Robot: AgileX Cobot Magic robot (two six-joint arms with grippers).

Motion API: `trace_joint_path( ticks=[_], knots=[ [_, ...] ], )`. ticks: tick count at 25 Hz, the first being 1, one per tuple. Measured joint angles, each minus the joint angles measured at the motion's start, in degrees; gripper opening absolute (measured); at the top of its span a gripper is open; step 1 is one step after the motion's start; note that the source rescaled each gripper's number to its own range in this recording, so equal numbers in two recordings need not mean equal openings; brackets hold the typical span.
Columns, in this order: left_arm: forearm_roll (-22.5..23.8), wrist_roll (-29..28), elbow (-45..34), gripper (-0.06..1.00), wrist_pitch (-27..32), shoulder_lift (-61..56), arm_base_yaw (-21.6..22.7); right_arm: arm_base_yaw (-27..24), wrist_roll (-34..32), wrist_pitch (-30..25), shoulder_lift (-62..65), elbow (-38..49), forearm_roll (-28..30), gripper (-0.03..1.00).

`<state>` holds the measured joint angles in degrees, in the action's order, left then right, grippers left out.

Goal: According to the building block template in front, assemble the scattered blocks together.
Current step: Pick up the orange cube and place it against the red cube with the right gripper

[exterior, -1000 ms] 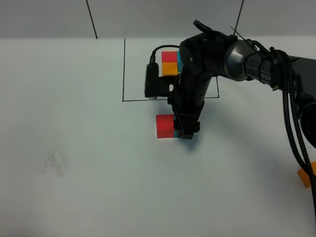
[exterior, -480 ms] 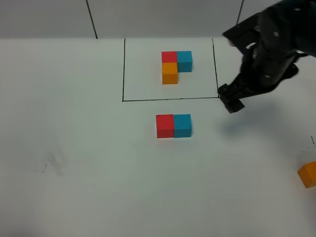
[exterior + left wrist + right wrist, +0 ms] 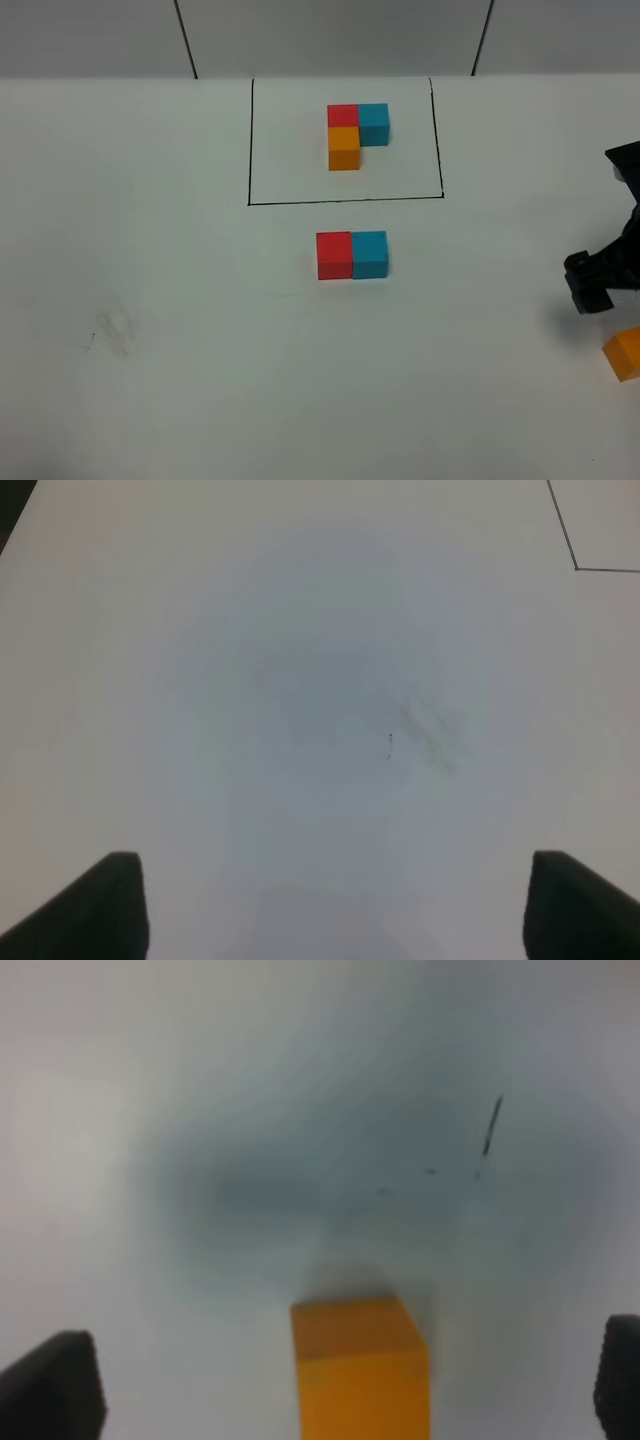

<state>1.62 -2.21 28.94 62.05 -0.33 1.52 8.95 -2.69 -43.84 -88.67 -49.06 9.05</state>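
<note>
White tabletop (image 3: pixel 150 400) carries a black rectangle (image 3: pixel 250 150) at the back, framing the template (image 3: pixel 356 133) of joined red, blue and orange cubes. Just in front of the frame, a red cube (image 3: pixel 334 255) and a blue cube (image 3: pixel 369 254) sit touching side by side. An orange cube (image 3: pixel 625 353) lies well apart at the right edge, near the right gripper (image 3: pixel 590 288), whose fingers (image 3: pixel 50 1385) are spread wide and empty. The left gripper (image 3: pixel 340 905) hangs over a faint smudge (image 3: pixel 425 730), its fingers also wide.

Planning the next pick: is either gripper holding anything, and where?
Nothing is held. The left gripper and right gripper are both open and empty; the orange block sits untouched on the table.
</note>
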Motion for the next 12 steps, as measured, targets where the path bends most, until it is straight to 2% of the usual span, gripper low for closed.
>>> trace_joint_path(
  ticks=[12],
  knots=[
    [0.0, 0.0, 0.0, 0.72, 0.0, 0.0, 0.0, -3.6, -0.2, 9.2, 0.0, 9.4, -0.1, 1.00]
  ],
)
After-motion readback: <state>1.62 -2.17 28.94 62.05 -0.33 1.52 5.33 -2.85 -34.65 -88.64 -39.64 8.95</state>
